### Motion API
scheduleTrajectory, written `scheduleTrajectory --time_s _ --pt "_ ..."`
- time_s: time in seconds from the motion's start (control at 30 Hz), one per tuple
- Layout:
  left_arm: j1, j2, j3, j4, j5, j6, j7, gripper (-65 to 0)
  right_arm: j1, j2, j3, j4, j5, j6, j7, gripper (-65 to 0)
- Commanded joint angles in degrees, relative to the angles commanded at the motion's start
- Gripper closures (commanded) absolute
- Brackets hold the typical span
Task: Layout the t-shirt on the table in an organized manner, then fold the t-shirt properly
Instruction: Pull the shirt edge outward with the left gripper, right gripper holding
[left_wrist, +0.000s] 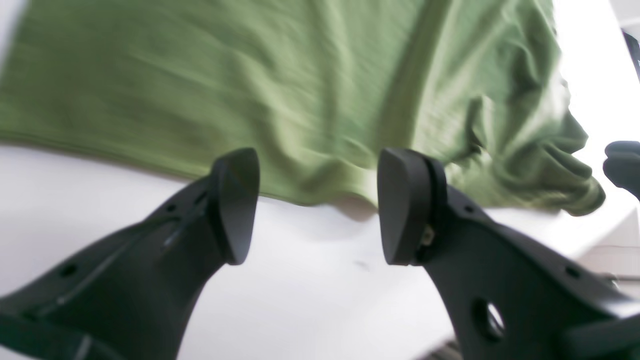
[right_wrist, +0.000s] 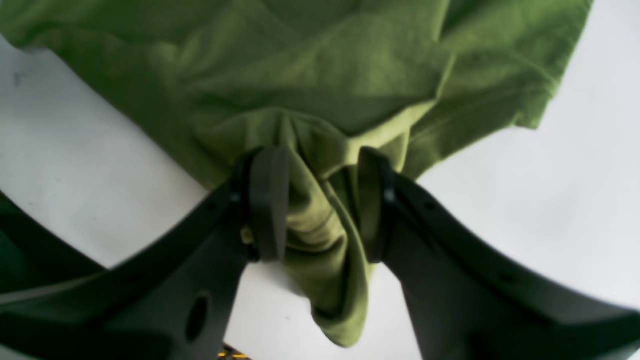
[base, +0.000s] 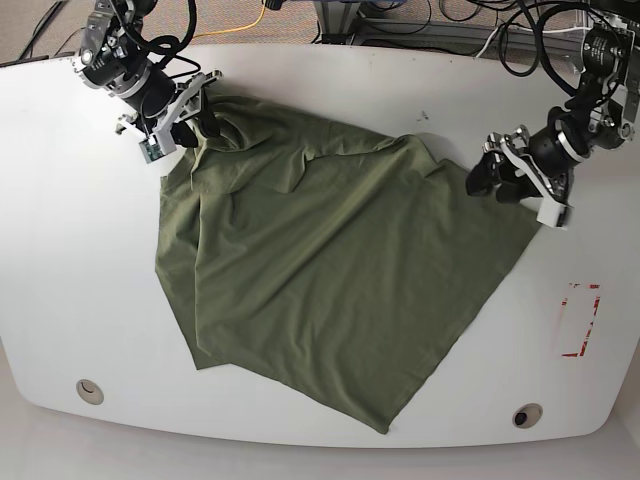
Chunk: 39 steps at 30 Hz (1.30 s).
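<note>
t-shirt (left_wrist: 300, 90) blurred, cut off at top

Tangled cables (base: 430, 15); yellow cord (base: 240, 28) beyond.

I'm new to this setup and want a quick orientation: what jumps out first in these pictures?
The olive-green t-shirt dominates, spread wrinkled and slantwise across the middle of the white table. At its far corner, the right gripper is open over a bunched fold of cloth. Opposite, the left gripper is open and empty at the shirt's edge, and a red tape rectangle marks the table near that side.
</note>
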Motion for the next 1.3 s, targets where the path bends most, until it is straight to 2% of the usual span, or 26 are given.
scheduleTrajectory --time_s 0.07,0.17,0.2,0.23,0.3,0.43,0.53,0.7,1.1,1.2,1.3 --pt "-0.88 0.00 -1.32 -1.76 0.62 -1.49 0.00 -35.7 -0.35 -0.09 0.62 0.00 0.26 0.00 0.00 -23.3" --pt "-3.25 0.00 -2.46 -5.36 2.02 -3.87 0.00 -35.7 -1.05 -0.97 2.64 -0.09 0.35 0.00 0.00 -27.3" --pt "-4.84 0.00 -2.46 -6.68 2.64 -4.84 0.00 -35.7 -1.49 -1.93 3.60 -0.09 0.09 0.00 0.26 -31.1" --pt "-5.36 0.00 -2.46 -7.12 2.81 -5.10 0.00 -35.7 -1.49 -2.20 3.96 -0.09 0.09 0.00 0.35 -32.2" --pt "-7.56 0.00 -2.46 -10.20 4.31 -6.77 0.00 -35.7 -1.67 -2.99 5.71 -0.18 0.09 0.00 0.35 -39.8" --pt "-10.55 0.09 -2.46 -14.95 7.47 -8.88 0.00 -35.7 -1.67 -3.16 6.24 -1.14 0.09 0.00 0.35 -45.8" --pt "-12.75 0.18 -2.46 -17.23 9.49 -10.64 0.00 -35.7 -1.67 -3.34 6.24 -1.58 0.18 0.00 0.35 -45.8" --pt "-14.59 0.18 -2.55 -20.22 11.52 -12.04 0.00 -35.7 -1.67 -3.96 6.24 -3.96 0.18 0.00 0.35 -45.8" --pt "-16.18 0.26 -2.55 -24.97 12.04 -12.13 -0.35 -35.7 -0.62 -4.13 6.07 -7.38 0.09 0.00 0.18 -45.2" --pt "-17.23 0.79 -2.55 -27.25 12.04 -12.13 -0.44 -35.7 -0.62 -4.13 4.13 -7.91 0.09 0.00 0.09 -37.1" --pt "-18.90 2.73 -2.55 -29.10 12.04 -12.13 -0.35 -35.7 -0.70 -3.60 2.11 -8.70 0.26 0.00 0.09 -23.1"
